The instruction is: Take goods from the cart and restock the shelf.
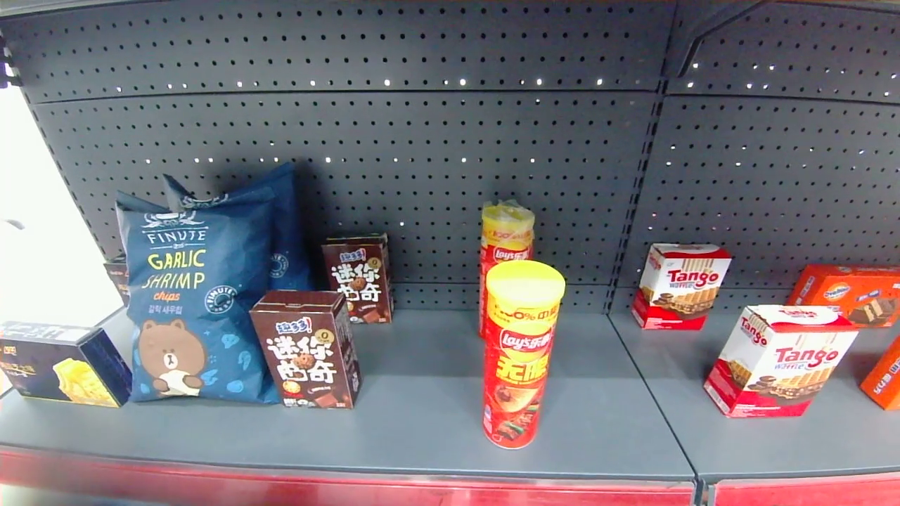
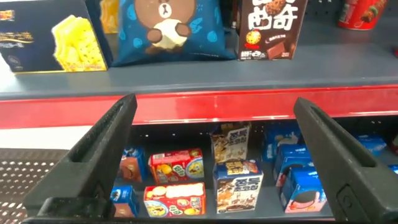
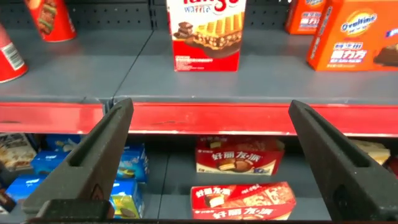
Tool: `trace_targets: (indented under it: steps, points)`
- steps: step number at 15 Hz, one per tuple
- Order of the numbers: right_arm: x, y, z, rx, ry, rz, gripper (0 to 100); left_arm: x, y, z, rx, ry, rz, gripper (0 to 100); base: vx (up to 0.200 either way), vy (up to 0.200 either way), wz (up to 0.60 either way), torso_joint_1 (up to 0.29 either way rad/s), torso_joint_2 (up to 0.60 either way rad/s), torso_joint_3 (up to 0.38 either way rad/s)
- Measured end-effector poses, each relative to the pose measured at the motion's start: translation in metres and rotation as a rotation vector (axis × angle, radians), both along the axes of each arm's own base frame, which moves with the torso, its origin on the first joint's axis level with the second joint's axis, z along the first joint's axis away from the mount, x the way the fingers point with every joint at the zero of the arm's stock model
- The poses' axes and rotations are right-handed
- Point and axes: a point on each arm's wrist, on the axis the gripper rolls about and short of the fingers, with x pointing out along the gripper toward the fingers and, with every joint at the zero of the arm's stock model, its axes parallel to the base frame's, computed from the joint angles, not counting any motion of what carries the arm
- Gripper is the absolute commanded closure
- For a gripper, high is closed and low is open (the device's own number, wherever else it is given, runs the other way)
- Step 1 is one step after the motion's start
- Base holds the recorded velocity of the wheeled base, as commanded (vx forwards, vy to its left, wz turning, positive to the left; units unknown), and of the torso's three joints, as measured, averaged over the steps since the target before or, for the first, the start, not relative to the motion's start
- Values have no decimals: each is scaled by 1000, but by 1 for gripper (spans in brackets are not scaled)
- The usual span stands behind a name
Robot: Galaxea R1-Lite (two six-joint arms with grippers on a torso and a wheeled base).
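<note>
Left gripper and right gripper gape wide, empty, facing the shelf; chip can upright; second can at its 12 o'clock.

head cam: I look forward and down on the upper shelf, close in, pegboard facing me.
left wrist cam: sits behind the left claw, looking out between its spread fingers at the red shelf lip; lower deck under the tips.
right wrist cam: same layout behind the right claw, also spread.
overlap head/left: bear chip bag, brown cookie box, both beyond the claw's tips.
overlap head/right: wafer box, red chip can, beyond the tips.
</note>
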Motion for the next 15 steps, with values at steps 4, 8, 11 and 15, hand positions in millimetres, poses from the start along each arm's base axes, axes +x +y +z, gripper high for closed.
trace_targets:
  steps: [4,8,11,15]
  points:
    - [0,0,0,-1,-1,-1,0,0,0,0,0,0,0,0,0,0,0,0,0,0]
    - [0,0,0,-1,-1,-1,0,0,0,0,1,1,0,0,0,0,0,0,0,0]
    - [0,0,0,-4,-1,-1,0,0,0,0,0,1,0,0,0,0,0,0,0,0]
    - [0,0,0,-3,-1,0,0,0,0,0,1,1,-1,0,0,0,0,37,-106,-63]
